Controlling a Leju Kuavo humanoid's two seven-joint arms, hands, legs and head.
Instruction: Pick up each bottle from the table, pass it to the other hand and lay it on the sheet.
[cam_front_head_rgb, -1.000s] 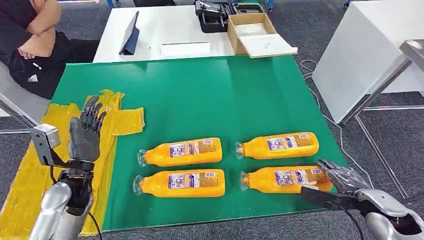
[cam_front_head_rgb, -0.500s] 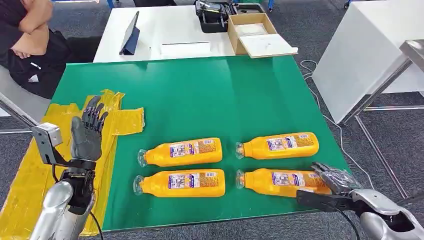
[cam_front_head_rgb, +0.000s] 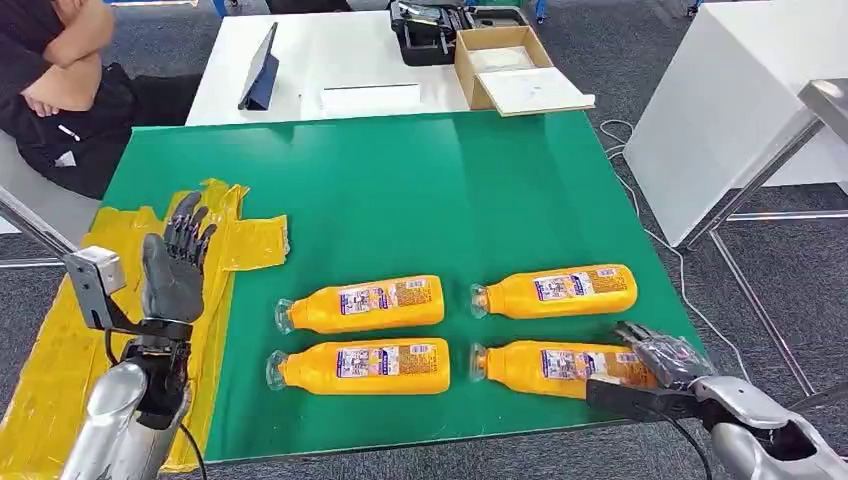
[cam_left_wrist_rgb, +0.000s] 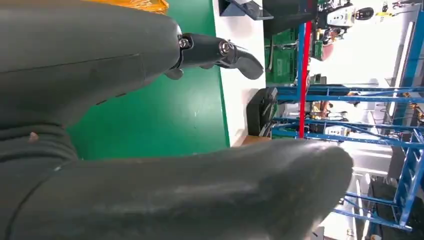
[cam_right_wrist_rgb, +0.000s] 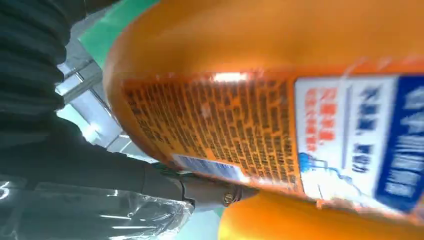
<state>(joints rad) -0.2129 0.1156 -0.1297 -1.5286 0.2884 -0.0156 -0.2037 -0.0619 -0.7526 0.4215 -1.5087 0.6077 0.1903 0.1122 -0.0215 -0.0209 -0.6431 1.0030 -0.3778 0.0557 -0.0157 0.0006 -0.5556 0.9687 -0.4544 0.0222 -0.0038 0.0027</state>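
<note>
- Your right hand (cam_front_head_rgb: 655, 362) sits at the near right corner of the green table top (cam_front_head_rgb: 420, 190), its fingers open over the base end of the near-right orange plastic bottle with a white-and-blue label (cam_front_head_rgb: 560, 366); the right wrist view shows that bottle (cam_right_wrist_rgb: 280, 125) pressed close against the hand, but you do not have hold of it. It still lies on the table.
- Your left hand (cam_front_head_rgb: 175, 268) stands upright above the crumpled yellow plastic sheet (cam_front_head_rgb: 60, 350) at the table's left edge, fingers spread, holding nothing; the left wrist view shows its thumb and fingers (cam_left_wrist_rgb: 220, 50) apart.
- Three more orange bottles lie on their sides, caps towards your left: the far-right bottle (cam_front_head_rgb: 555, 291) just beyond the one at your right hand, the far-left bottle (cam_front_head_rgb: 362, 303), and the near-left bottle (cam_front_head_rgb: 360, 366).
- Beyond the green surface you see a white table (cam_front_head_rgb: 330, 60) carrying an open cardboard box (cam_front_head_rgb: 515, 68) and a dark tablet (cam_front_head_rgb: 262, 66); a seated person (cam_front_head_rgb: 60, 80) is at the far left.
</note>
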